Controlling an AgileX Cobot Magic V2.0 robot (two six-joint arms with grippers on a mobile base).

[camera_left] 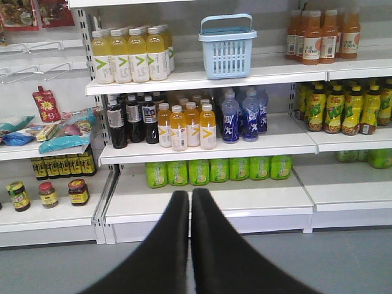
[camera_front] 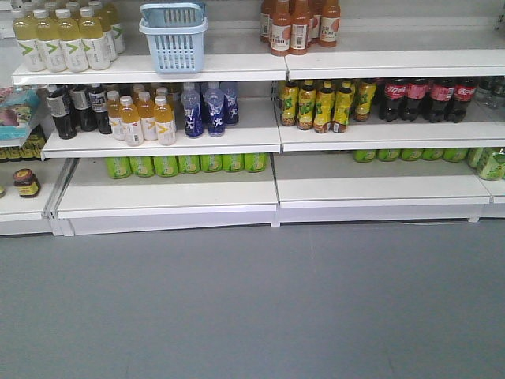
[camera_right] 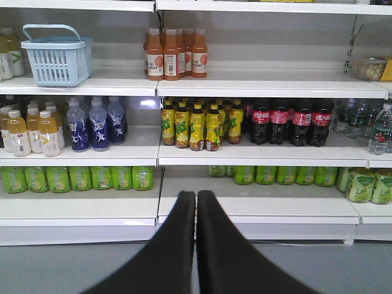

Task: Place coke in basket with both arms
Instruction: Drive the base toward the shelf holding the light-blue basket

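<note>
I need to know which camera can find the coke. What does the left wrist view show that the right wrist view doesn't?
Only the left wrist view shows jars and snack packets on the side rack. Only the right wrist view shows the coke bottles and clear water bottles. Both show the basket, orange bottles and blue bottles; each shows its own closed gripper, the left gripper or the right gripper.
</note>
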